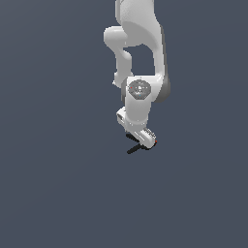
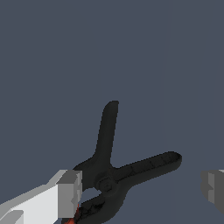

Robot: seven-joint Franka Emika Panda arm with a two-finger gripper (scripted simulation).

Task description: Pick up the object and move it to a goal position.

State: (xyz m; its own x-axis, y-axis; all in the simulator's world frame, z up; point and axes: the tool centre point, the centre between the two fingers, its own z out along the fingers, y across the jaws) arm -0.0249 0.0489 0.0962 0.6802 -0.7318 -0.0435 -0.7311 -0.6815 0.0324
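clamp (image 2: 111, 177) down in the lower middle of the wrist view, black handles splayed upward, red-orange tip by the near finger. fingers (image 2: 70, 192) spread wide, one at each side, nothing pinched. exterior view: arm (image 1: 138, 104) hangs at frame centre, gripper (image 1: 144, 139) low over the clamp (image 1: 133, 149) on the grey floor.

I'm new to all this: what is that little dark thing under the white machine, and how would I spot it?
Follow the big white robot arm down to its gripper. Just beneath lies a small black spring clamp: two splayed handles and a red-orange tip, the only dark item there.
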